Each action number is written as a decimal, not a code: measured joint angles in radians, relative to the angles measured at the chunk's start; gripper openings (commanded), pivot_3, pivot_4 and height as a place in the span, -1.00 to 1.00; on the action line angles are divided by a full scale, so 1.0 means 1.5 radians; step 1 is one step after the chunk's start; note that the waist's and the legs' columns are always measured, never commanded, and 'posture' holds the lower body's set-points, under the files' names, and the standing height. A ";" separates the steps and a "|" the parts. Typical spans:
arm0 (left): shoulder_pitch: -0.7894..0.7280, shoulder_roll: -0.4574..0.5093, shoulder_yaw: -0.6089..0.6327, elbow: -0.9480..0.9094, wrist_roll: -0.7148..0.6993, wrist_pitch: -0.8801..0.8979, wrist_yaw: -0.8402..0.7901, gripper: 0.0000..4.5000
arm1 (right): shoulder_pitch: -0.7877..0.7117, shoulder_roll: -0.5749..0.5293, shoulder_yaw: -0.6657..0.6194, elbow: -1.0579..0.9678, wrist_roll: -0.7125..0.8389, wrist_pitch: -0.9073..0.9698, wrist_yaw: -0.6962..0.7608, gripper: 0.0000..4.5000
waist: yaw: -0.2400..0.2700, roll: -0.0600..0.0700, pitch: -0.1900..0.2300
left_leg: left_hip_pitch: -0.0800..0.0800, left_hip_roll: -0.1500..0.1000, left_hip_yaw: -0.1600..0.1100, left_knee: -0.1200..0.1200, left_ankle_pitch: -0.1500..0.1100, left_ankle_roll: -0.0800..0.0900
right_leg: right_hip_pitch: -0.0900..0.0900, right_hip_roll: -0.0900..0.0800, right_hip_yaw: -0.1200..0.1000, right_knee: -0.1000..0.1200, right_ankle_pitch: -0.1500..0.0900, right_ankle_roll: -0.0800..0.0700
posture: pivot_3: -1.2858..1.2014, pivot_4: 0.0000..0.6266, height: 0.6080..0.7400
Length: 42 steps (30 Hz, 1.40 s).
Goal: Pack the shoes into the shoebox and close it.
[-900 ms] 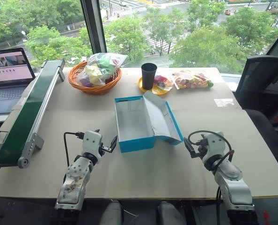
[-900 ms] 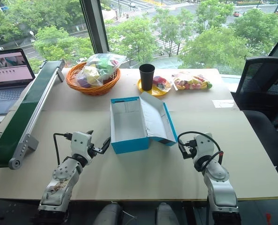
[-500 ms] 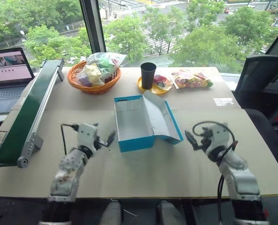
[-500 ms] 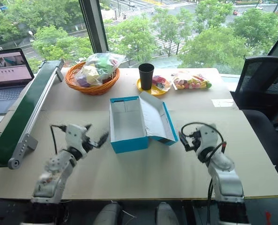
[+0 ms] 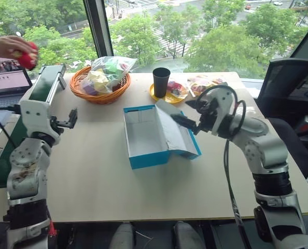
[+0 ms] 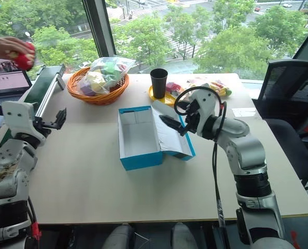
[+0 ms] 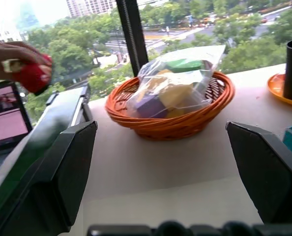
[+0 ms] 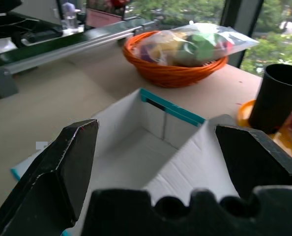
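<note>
The right end effector (image 5: 187,114) hangs with its fingers spread wide and empty above the raised lid of the blue shoebox (image 5: 143,137), which lies open, white inside, at the middle of the desk (image 5: 92,176). The left end effector (image 5: 71,118), also spread wide and empty, is raised over the desk's left side, beside the green conveyor (image 5: 42,85). At the far left a person's hand (image 5: 6,46) holds a red shoe (image 5: 27,58) above the conveyor. An orange basket (image 5: 99,93) and black cup (image 5: 161,82) stand at the far side.
</note>
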 measured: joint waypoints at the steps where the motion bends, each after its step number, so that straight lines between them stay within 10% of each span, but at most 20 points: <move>1: 0.016 0.000 0.021 -0.001 -0.003 0.014 0.011 1.00 | -0.003 0.016 0.020 0.009 0.002 0.000 0.010 0.99 | 0.000 0.000 0.000 | 0.000 0.000 0.000 0.000 0.000 0.000 | 0.000 0.000 0.000 0.000 0.000 0.000 | 0.03 -0.52 1.00; 16: 0.089 0.035 0.174 0.082 -0.058 0.106 0.031 1.00 | -0.048 0.165 0.112 0.190 -0.079 -0.142 0.021 0.99 | 0.002 -0.001 0.000 | 0.001 0.000 0.000 0.000 0.000 0.000 | -0.001 0.000 -0.001 0.002 0.000 0.000 | 0.03 -0.52 1.00; 42: -0.238 0.174 0.015 0.729 0.011 -0.180 -0.110 1.00 | -0.036 0.210 0.061 0.241 -0.135 -0.251 -0.046 0.99 | 0.001 -0.004 0.000 | 0.000 0.000 -0.001 -0.001 0.001 -0.001 | -0.003 0.000 -0.002 0.004 0.001 -0.001 | 0.03 -0.52 1.00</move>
